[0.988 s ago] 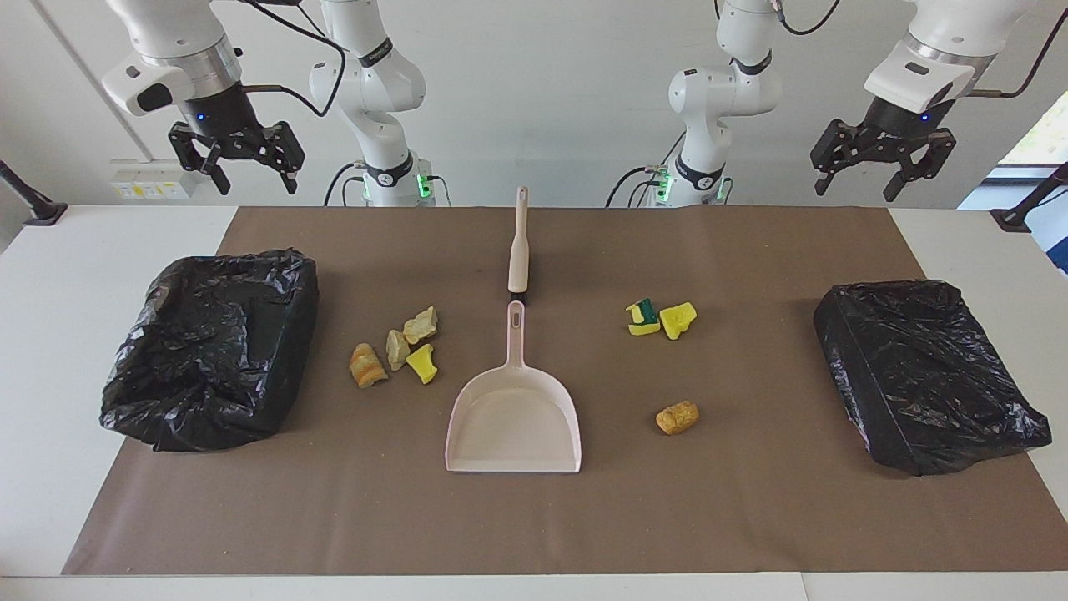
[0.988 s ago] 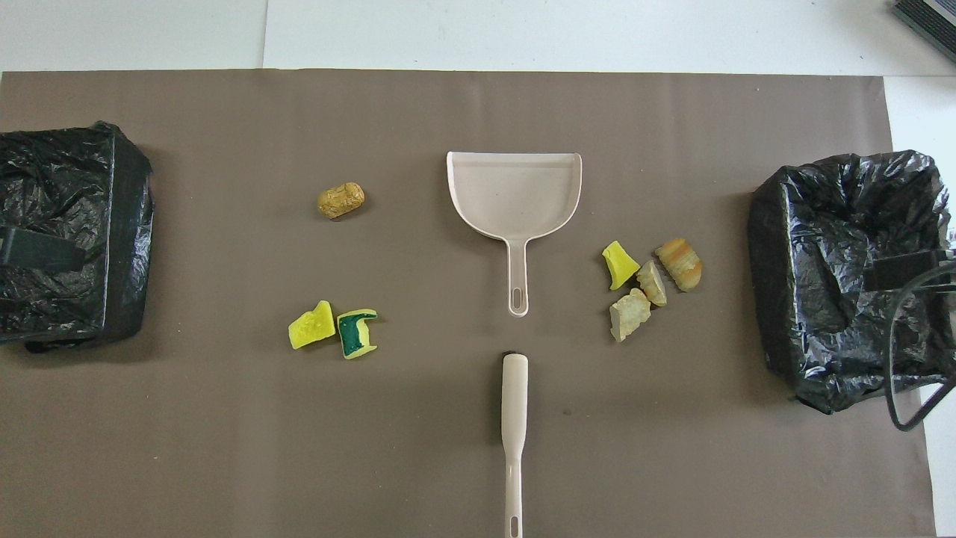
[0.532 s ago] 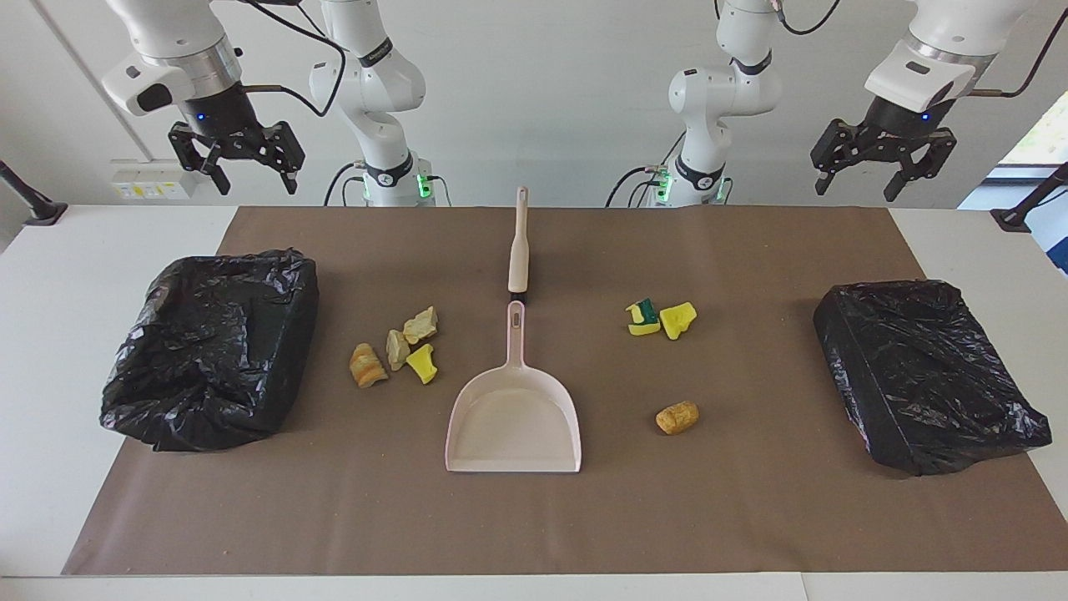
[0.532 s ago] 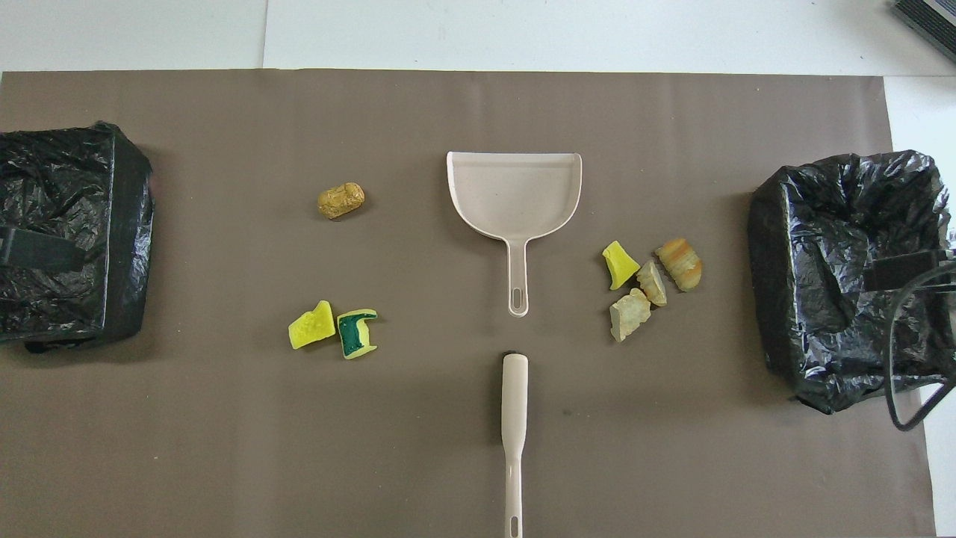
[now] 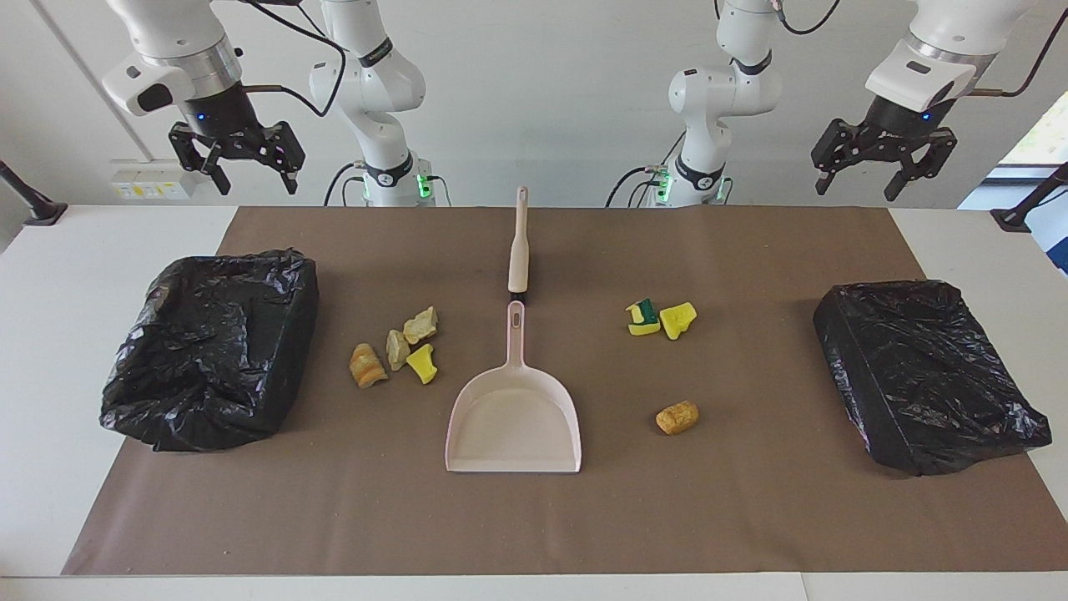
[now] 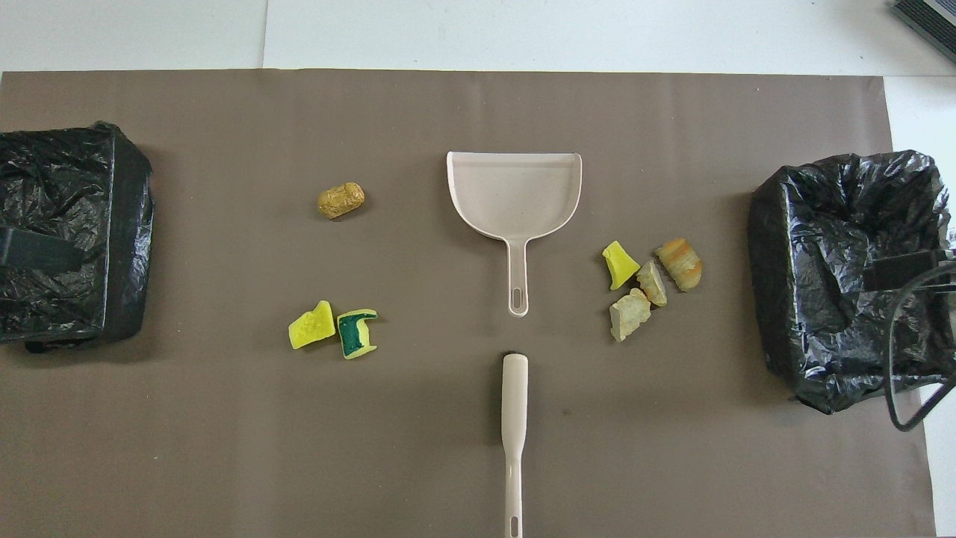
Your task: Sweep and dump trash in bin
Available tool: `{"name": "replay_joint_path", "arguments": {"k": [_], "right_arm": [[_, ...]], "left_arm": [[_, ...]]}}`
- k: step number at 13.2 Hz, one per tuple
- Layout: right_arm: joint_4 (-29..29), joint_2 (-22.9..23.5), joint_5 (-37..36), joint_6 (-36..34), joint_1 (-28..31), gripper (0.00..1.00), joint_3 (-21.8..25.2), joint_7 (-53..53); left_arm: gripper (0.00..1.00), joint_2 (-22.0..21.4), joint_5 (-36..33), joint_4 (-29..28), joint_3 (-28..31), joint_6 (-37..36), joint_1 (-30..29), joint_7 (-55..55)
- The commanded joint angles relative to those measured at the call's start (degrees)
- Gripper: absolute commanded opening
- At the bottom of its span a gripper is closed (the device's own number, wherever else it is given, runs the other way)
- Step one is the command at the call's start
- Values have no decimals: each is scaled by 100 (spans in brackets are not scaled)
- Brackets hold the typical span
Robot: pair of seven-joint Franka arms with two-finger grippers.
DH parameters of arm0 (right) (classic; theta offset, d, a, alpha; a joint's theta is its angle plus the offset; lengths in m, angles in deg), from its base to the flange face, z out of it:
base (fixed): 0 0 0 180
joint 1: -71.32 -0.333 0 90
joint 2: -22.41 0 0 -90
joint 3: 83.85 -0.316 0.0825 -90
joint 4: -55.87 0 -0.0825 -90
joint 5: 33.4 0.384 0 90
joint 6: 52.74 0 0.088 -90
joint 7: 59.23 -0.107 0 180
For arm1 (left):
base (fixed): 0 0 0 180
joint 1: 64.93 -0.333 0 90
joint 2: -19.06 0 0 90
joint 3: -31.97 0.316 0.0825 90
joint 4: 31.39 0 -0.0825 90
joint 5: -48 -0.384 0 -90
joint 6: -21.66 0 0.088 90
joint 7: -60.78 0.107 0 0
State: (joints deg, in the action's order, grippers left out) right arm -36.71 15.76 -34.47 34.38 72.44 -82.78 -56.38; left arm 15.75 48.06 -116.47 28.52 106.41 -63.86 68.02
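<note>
The trash lies on the brown mat in two groups. Several beige, orange-brown and yellow scraps (image 5: 397,349) (image 6: 650,284) lie beside the dustpan's handle toward the right arm's end. Two yellow and green sponge pieces (image 5: 661,319) (image 6: 332,331) and one brown lump (image 5: 677,416) (image 6: 340,200) lie toward the left arm's end. A black-bagged bin (image 5: 209,351) (image 6: 844,276) stands at the right arm's end, another bin (image 5: 926,376) (image 6: 67,232) at the left arm's end. My right gripper (image 5: 257,185) and left gripper (image 5: 857,189) hang high in the air, open and empty.
A beige dustpan (image 5: 513,426) (image 6: 515,190) lies mid-mat with its handle pointing toward the robots. In line with it, nearer the robots, lies the beige brush (image 5: 519,242) (image 6: 514,418). White table (image 5: 50,275) borders the mat.
Both grippers have stayed where they were. Nothing on the table has moved.
</note>
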Motion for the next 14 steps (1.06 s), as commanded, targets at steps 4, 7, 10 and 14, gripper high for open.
{"name": "replay_joint_path", "arguments": {"k": [4,7,10,14], "right_arm": [[-6,-47,54,-28,37,100,-28,-39],[-6,-38,54,-28,37,100,-19,-48],[-6,-38,54,-2,46,100,-10,-57],[-14,-47,28,-72,46,100,-19,-39]], "left_arm": [[100,-143,81,-96,-41,-135,60,-73],[100,-240,82,-246,-68,14,279,-73],[100,-249,82,-509,-68,111,630,-361],[100,-328,82,-1185,-77,681,1455,-1546]]}}
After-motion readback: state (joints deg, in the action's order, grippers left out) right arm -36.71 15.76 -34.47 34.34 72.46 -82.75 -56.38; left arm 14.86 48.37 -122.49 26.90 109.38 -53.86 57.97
